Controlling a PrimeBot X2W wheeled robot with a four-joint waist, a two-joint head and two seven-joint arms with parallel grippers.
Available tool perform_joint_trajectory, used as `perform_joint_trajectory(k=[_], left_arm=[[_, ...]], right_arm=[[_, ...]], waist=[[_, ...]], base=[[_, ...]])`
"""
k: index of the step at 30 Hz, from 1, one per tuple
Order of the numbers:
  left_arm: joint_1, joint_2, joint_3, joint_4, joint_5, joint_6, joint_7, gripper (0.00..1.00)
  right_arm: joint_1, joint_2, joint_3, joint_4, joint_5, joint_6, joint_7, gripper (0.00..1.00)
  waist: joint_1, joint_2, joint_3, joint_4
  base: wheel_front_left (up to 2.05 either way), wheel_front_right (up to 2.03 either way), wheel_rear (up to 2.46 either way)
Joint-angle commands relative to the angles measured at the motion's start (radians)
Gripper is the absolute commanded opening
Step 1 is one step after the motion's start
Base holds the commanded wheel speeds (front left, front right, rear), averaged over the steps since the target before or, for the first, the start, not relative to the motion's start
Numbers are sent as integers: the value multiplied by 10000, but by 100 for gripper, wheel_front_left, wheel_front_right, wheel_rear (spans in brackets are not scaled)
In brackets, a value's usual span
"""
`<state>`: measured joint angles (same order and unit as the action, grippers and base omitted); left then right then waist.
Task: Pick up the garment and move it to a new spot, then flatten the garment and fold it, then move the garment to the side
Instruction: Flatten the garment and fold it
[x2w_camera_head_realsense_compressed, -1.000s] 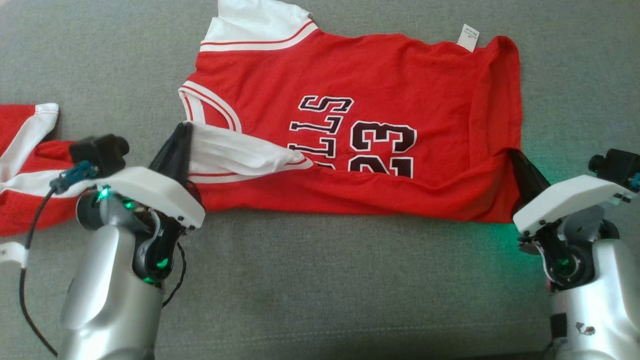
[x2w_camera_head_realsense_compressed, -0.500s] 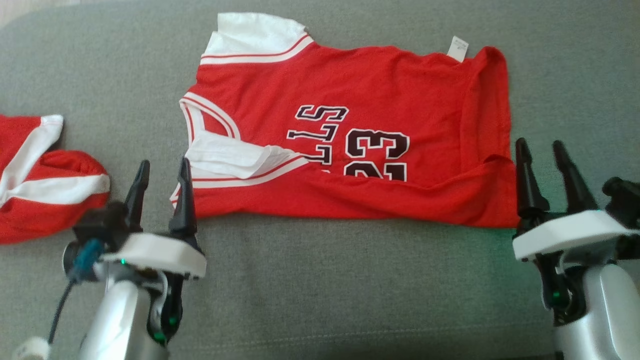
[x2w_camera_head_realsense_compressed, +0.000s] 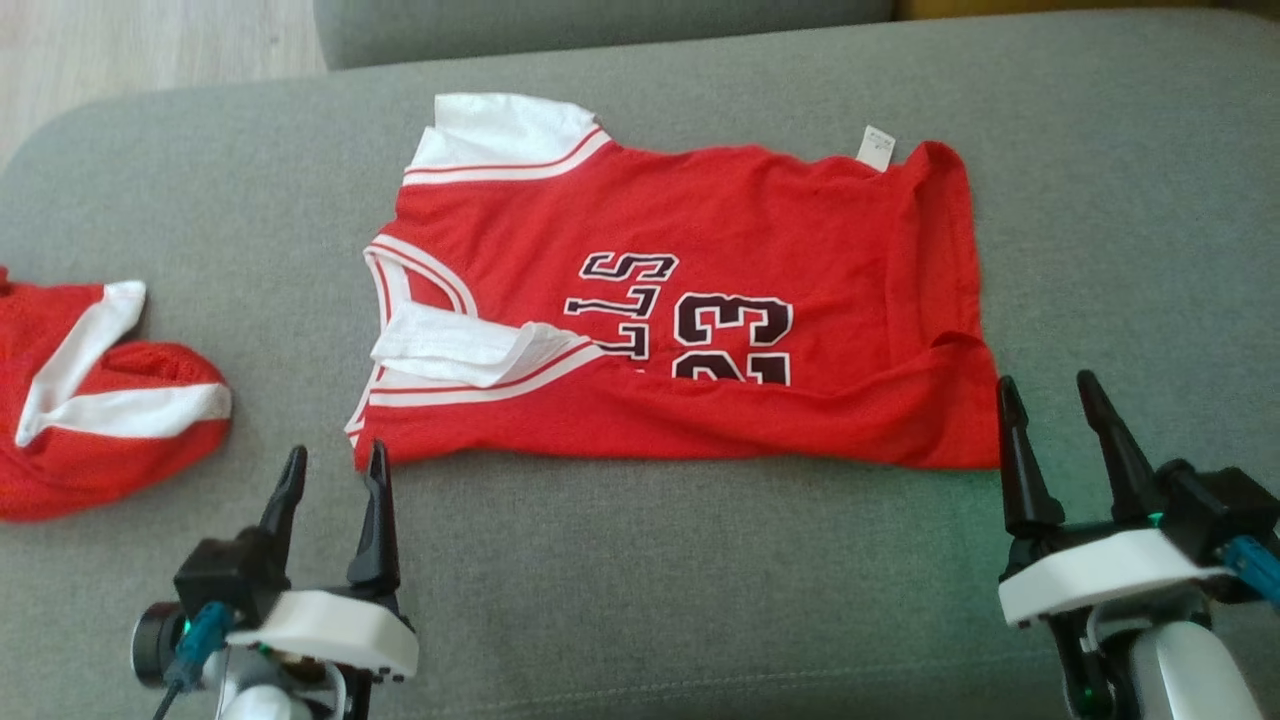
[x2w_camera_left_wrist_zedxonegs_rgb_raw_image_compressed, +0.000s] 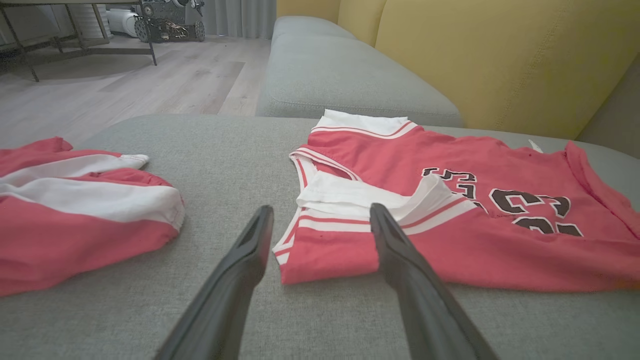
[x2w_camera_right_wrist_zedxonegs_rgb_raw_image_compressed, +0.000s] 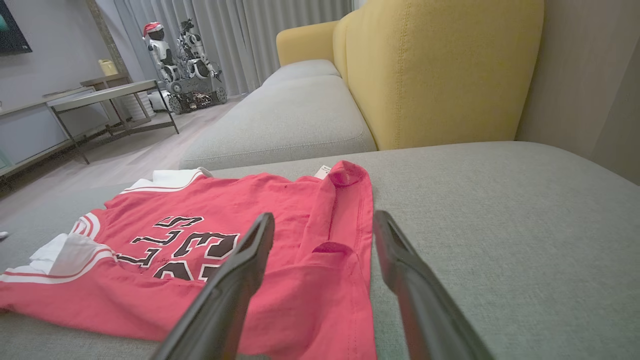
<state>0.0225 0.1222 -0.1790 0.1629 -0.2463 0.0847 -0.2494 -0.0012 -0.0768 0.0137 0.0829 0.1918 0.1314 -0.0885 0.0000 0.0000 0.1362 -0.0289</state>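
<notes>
We should pinch the jersey (x2w_camera_head_realsense_compressed: 700, 230) evenly at its near corners; left gripper (x2w_camera_head_realsense_compressed: 337, 450) and right gripper (x2w_camera_head_realsense_compressed: 1045, 380) jaws stand wide, empty.

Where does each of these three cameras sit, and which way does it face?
Head view: on the head, looking down at the red jersey on the grey sofa cushion; left end effector and right end effector show, open.
Left wrist view: on the left wrist, looking along its own fingers at the jersey's neckline end and a second red garment.
Right wrist view: on the right wrist, along its fingers toward the jersey's hem end and yellow backrest.
Shared: both wrist views show the jersey's printed number.
</notes>
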Motion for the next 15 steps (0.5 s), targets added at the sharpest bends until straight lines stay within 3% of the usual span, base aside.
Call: perform_joint_trajectory(k=[1, 15], left_arm=[[-185, 100, 339, -284, 65, -15, -122, 100], [-349, 127, 176, -9, 27, -160, -93, 100]], right_arm=[[-91, -62, 216, -286, -78, -7, -88, 100], [1, 95, 34, -179, -64, -7, 151, 100]], waist=[[0, 0, -129, -31], [0, 0, -172, -42]], base=[[0, 0, 0], [0, 0, 0]])
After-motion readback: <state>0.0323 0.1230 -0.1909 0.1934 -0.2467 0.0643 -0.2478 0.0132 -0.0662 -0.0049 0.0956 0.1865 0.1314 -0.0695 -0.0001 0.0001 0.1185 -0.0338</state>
